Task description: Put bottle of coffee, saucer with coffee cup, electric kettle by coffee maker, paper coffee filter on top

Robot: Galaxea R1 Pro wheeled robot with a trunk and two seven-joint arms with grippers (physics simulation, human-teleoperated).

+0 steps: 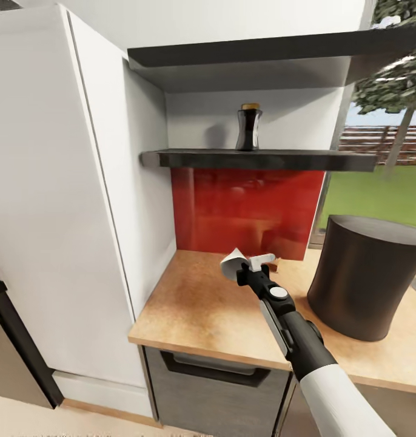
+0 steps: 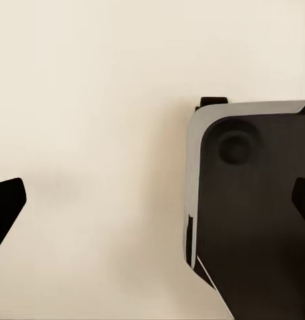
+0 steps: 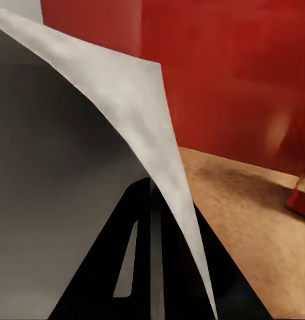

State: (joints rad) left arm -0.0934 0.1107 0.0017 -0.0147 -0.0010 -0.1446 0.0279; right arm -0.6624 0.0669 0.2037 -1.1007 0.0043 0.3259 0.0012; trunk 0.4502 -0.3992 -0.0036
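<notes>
- Right pincer (image 1: pixel 251 267) out over the counter (image 1: pixel 190 309), clamped on a paper coffee filter (image 1: pixel 233 264). The right wrist view shows the filter (image 3: pixel 92 133) as a grey-white cone pinched between the black fingers (image 3: pixel 135 260).
- Left pincer: dark tips at the edges of the left wrist view, facing pale floor and part of the robot's own base (image 2: pixel 252 213). It is wide open.
- Large dark cylinder (image 1: pixel 365 276) stands on the counter to the right of the filter. Possibly the coffee maker, but not sure.
- Red backsplash (image 1: pixel 247 209) behind the counter.
- Bottle of coffee (image 1: pixel 248 126) upright on the kitchen shelf (image 1: pixel 262 159) above, not yet moved.
- Judgement: early. Filter in hand but unplaced; bottle, saucer, cup and kettle steps left.
</notes>
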